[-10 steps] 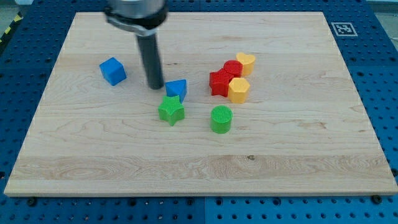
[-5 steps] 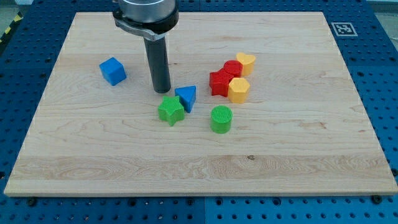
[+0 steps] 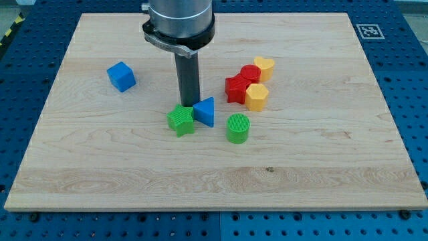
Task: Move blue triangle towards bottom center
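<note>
While my tip (image 3: 189, 105) stands just behind it, the blue triangle (image 3: 204, 112) waits mid-desk.
Camera view: the triangle lies toward the view's bottom-right of the tip, touching the green star (image 3: 181, 120); the arm carries no pincer, so nothing is held.

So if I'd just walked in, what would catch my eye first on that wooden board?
Probably the thick dark rod coming down from the view's top, my tip resting just above a green star and a blue triangle that sit side by side near the middle. To their right stands a green cylinder, and above it a tight red and yellow cluster. A lone blue cube sits far left.
</note>
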Controlling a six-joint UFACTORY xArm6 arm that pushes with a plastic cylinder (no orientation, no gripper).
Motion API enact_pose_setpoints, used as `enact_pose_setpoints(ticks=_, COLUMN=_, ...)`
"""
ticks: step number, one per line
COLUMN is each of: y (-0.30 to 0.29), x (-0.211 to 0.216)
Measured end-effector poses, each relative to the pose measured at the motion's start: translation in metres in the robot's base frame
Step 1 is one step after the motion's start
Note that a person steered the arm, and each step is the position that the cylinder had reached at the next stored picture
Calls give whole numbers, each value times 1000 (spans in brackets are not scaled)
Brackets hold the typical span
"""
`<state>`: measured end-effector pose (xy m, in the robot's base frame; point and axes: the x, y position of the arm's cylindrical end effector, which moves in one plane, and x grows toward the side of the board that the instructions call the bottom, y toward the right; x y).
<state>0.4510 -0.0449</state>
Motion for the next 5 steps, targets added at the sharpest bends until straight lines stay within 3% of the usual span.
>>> enact_pose_setpoints(ticks=1, y=16, x=-12)
enact_pose_setpoints(ticks=3, y=69, x=4)
enact_pose_setpoints(ticks=5, y=52, x=-3)
